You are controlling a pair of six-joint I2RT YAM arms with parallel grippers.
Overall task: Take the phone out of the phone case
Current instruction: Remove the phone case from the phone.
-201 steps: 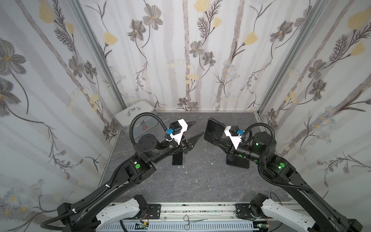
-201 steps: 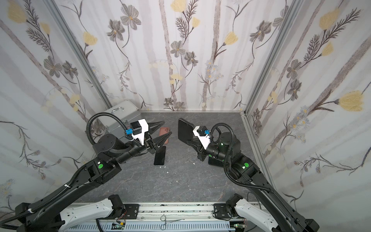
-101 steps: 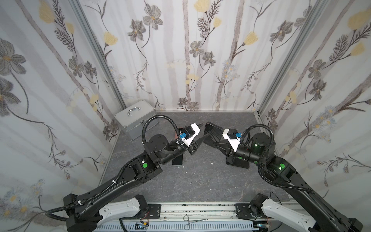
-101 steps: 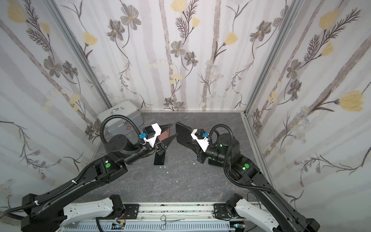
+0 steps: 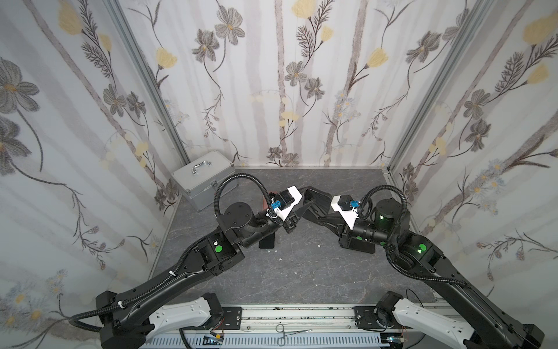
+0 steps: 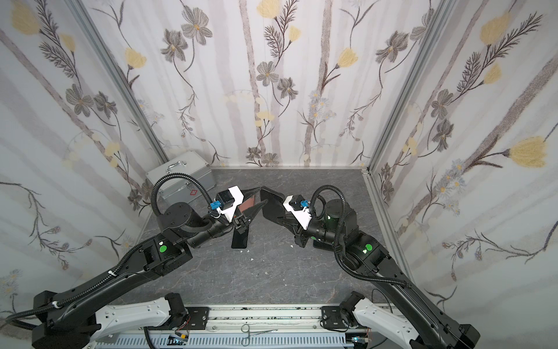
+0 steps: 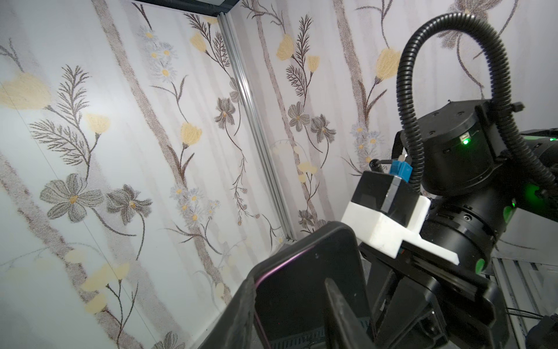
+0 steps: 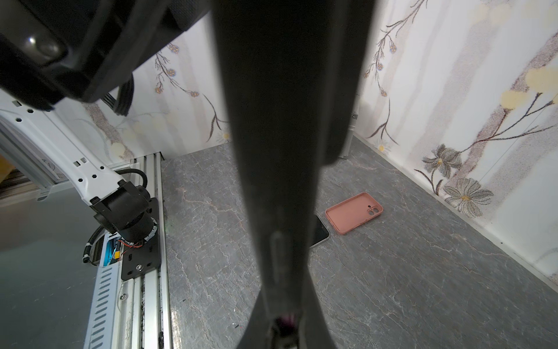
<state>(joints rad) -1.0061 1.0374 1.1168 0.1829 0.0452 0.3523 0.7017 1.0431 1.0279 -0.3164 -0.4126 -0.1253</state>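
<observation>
My right gripper (image 5: 324, 215) is shut on a black phone case (image 5: 316, 200) and holds it up on edge above the middle of the table. The phone (image 7: 297, 317) sits in it, screen dark, a purple rim showing along the case wall (image 7: 302, 243). My left gripper (image 5: 302, 206) has come up against the case's free end. In the left wrist view its jaws (image 7: 290, 284) stand apart, one finger (image 7: 241, 305) along the case's outer edge, the other across the screen. The right wrist view shows the case (image 8: 287, 121) edge-on.
A pink empty case (image 8: 354, 213) and a bare black phone (image 5: 267, 241) lie on the grey table (image 5: 302, 272) below my left arm. A flat black object (image 5: 359, 246) lies under my right wrist. A silver box (image 5: 205, 181) stands at the back left. Forceps (image 5: 290, 334) rest on the front rail.
My left arm has swung right to the held case, and its jaws have narrowed around the case's end. My right gripper has kept its grip, shifting slightly.
</observation>
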